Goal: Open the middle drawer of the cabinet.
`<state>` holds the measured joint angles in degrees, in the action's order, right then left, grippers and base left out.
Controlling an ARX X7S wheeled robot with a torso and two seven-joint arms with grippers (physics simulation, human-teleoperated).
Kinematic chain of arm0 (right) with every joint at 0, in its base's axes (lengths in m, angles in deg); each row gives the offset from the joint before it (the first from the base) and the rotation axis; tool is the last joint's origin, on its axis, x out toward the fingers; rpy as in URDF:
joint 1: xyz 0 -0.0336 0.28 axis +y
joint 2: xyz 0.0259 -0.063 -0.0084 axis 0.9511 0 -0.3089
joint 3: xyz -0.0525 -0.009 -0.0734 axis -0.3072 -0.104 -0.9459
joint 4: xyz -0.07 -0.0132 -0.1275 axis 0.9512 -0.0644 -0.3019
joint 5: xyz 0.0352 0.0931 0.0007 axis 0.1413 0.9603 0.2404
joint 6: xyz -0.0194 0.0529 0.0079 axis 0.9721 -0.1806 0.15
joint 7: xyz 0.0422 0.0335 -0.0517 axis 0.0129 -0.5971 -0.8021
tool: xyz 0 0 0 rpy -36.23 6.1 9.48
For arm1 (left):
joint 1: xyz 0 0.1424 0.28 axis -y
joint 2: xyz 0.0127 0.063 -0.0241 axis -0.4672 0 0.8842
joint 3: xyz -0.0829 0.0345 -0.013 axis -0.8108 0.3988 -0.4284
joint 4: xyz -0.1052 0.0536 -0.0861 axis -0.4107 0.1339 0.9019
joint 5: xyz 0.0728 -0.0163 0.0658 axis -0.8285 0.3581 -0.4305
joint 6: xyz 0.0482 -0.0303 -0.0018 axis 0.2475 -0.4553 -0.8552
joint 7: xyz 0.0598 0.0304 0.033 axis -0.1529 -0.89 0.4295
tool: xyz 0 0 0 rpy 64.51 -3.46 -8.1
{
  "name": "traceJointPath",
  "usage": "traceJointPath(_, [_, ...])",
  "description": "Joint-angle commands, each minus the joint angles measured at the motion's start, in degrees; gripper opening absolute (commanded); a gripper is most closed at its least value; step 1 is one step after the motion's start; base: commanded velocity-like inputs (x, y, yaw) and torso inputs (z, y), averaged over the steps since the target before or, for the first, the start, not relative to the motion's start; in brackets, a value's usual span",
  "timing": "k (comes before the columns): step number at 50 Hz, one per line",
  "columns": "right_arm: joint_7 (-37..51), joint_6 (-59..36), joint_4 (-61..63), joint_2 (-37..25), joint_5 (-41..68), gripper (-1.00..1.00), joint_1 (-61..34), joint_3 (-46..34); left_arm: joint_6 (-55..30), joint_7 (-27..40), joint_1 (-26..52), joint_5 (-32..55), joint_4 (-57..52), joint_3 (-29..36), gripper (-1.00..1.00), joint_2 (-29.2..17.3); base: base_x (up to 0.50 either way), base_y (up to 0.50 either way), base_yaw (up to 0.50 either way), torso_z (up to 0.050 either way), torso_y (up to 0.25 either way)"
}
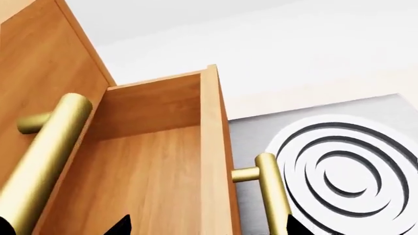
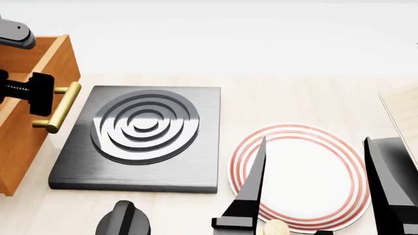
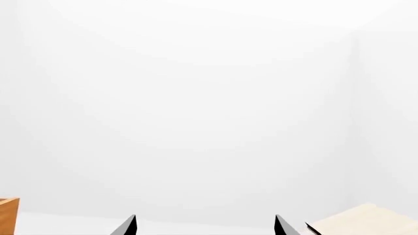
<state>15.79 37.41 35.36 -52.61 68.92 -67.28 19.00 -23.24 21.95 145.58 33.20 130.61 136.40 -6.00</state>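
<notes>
The orange-brown cabinet (image 2: 16, 156) stands at the far left of the head view. Its middle drawer (image 1: 150, 161) is pulled out, so I look into its bare wooden inside. The drawer's brass bar handle (image 1: 273, 193) (image 2: 60, 110) sits on the front panel. My left gripper (image 1: 205, 227) (image 2: 31, 92) is open, one finger inside the drawer and the other just outside the handle, straddling panel and bar. Another like-fronted drawer's handle (image 1: 46, 152) shows beside it. My right gripper (image 2: 315, 144) (image 3: 204, 226) hangs open over the plate, holding nothing.
A dark stove plate (image 2: 140, 127) (image 1: 339, 171) with raised rings lies right next to the cabinet. A white plate with red rings (image 2: 300, 176) sits to its right. A black knob (image 2: 124, 220) is near the front edge. A pale wooden board (image 2: 402, 112) (image 3: 365, 220) is at far right.
</notes>
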Motion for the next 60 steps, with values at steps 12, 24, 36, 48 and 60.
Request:
traceJointPath(12, [-1.76,-0.01,-0.27,1.28,-1.20,1.00,0.02,1.44,2.89,-3.67,-2.04,-1.68,5.84,-1.26,1.00,3.93,0.00,0.00,0.00,0.000,0.000])
traceJointPath(24, [-1.80,-0.04,-0.22,1.26,-1.33,1.00,0.03,1.37,3.91,-4.19,-3.61,-1.27,7.14,-1.67,1.00,5.14,0.00,0.00,0.00,0.000,0.000])
traceJointPath(36, [-1.72,-0.19,0.02,1.30,-1.45,1.00,-0.09,1.24,4.13,-4.33,-4.79,-0.55,7.25,-2.26,1.00,5.50,0.00,0.00,0.00,0.000,0.000])
traceJointPath(48, [-1.98,0.09,-0.42,1.52,-1.63,1.00,0.07,1.08,3.95,-4.16,-6.26,0.45,5.90,-2.88,1.00,5.51,0.00,0.00,0.00,0.000,0.000])
traceJointPath(60, [-1.88,0.42,-0.09,1.02,-1.49,1.00,0.02,1.29,1.54,-2.03,-7.69,3.30,-0.08,-4.30,1.00,5.41,0.00,0.00,0.00,0.000,0.000])
